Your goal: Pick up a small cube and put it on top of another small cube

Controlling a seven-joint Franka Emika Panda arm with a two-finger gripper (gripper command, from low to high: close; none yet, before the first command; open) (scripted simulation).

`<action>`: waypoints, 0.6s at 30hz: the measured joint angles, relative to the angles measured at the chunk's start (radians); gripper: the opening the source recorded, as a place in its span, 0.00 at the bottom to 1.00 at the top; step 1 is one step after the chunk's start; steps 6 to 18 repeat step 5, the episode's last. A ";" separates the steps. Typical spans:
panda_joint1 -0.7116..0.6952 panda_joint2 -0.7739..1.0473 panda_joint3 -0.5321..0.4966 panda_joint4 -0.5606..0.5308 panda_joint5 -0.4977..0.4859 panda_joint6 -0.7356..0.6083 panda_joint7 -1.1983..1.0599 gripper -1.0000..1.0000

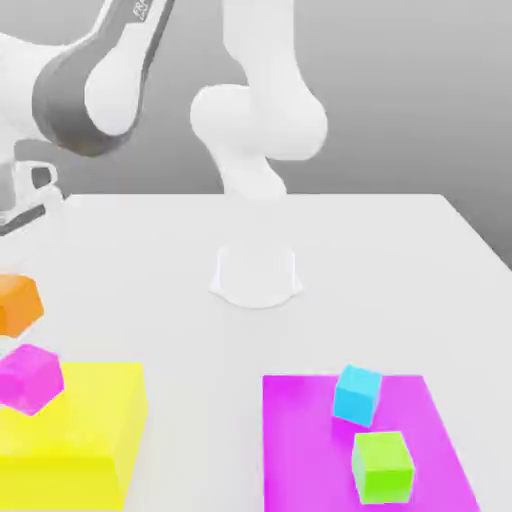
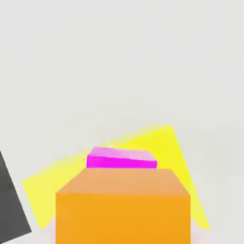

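Note:
The small cube (image 1: 18, 303), plain orange, hangs at the exterior view's far left edge, just under the arm's hand (image 1: 28, 196). My gripper is shut on it. In the hand view the same small cube (image 2: 123, 207) looms large and close to the camera. Beyond it lies a magenta cube (image 2: 121, 157) resting on a flat yellow block (image 2: 162, 143). In the exterior view the magenta cube (image 1: 30, 378) sits turned on the yellow block's (image 1: 80, 430) top, a little below and to the right of the orange one.
A cyan cube (image 1: 357, 393) and a green cube (image 1: 382, 466) rest on a flat magenta pad (image 1: 300, 450) at the exterior view's lower right. The arm's white base (image 1: 256, 275) stands mid-table. A dark strip (image 2: 12, 200) shows in the hand view beside the yellow block.

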State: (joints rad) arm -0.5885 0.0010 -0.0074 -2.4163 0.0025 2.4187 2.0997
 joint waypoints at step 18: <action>-0.003 0.051 -0.003 -0.017 -0.001 0.069 0.001 1.00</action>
